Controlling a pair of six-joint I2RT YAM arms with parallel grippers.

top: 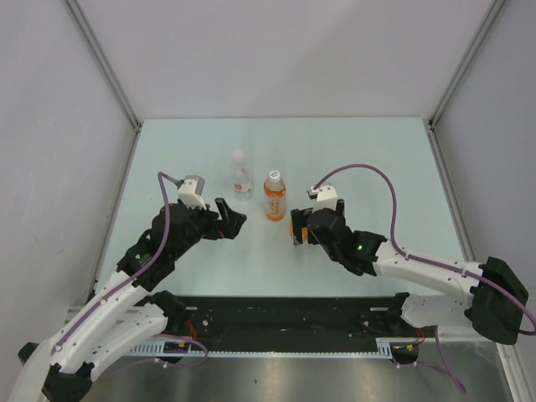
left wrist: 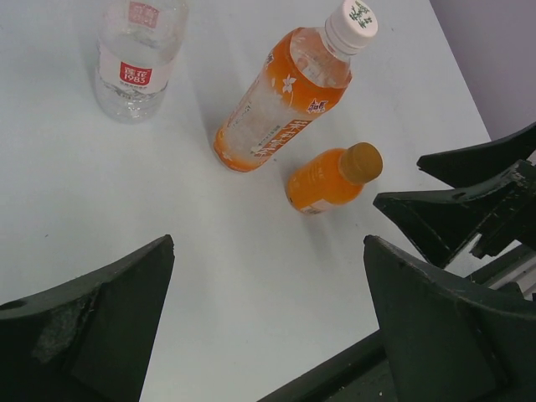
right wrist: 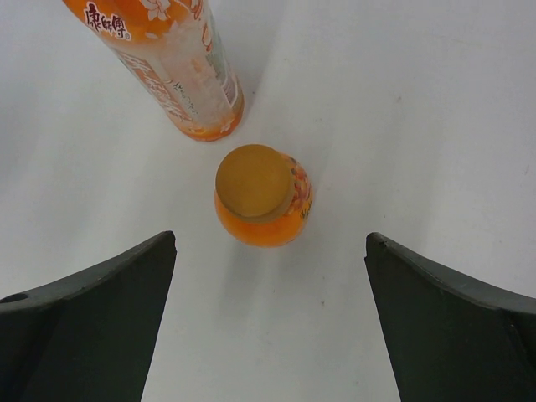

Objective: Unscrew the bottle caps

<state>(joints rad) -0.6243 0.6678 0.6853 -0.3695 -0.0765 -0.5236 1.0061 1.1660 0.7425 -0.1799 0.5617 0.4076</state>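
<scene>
Bottle caps on three upright bottles

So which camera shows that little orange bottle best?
The right wrist view: the little orange bottle sits centred and large, its cap facing the camera. The left wrist view shows it smaller, from the side, beside the taller bottle. From overhead it is mostly hidden by the right gripper.

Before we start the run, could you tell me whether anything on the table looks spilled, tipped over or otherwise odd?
Nothing stands out. The clear bottle, the tall orange bottle and the small orange bottle all stand upright with caps on, and the table shows no spill.
</scene>
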